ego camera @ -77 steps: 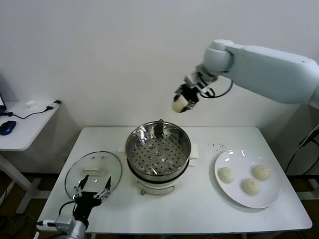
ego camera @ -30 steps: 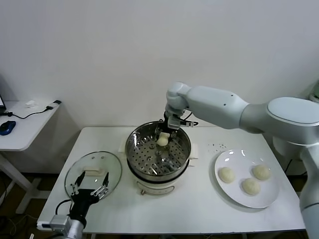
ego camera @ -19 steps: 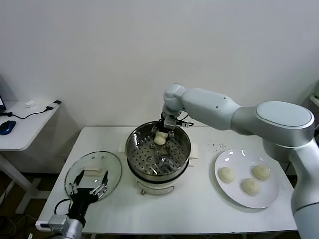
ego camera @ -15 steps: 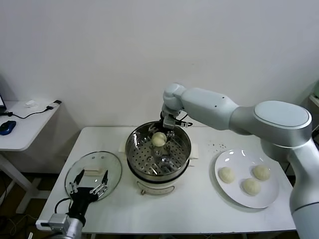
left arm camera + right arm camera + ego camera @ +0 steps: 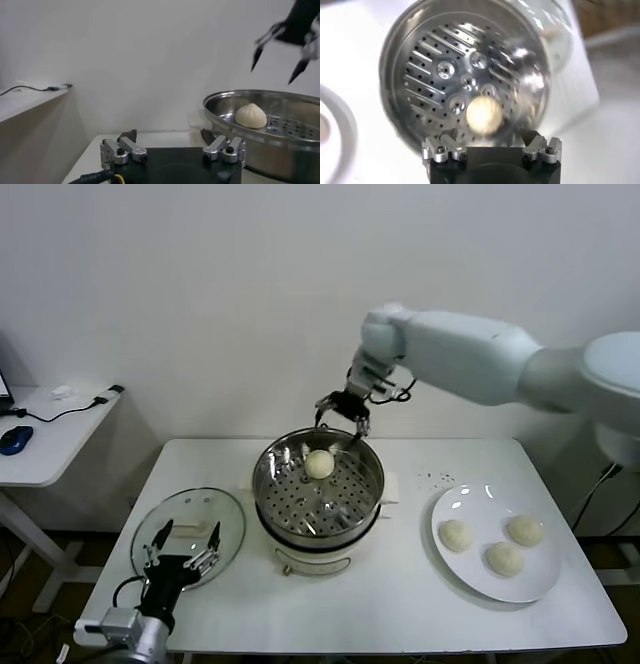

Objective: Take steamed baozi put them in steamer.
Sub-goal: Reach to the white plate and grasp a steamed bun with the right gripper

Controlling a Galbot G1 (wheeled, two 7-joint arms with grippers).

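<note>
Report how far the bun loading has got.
Done: one bun lies on the holed tray of the steamer. In hand: nothing; the right tool hangs open above the steamer's far rim, and the left tool waits open over the glass lid. Left: three buns on the plate.

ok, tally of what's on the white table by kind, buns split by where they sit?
Baozi in the steamer: 1
Baozi on the plate: 3
Steamer: 1
Plate: 1
Glass lid: 1
Total: 7 things, 4 of them baozi
</note>
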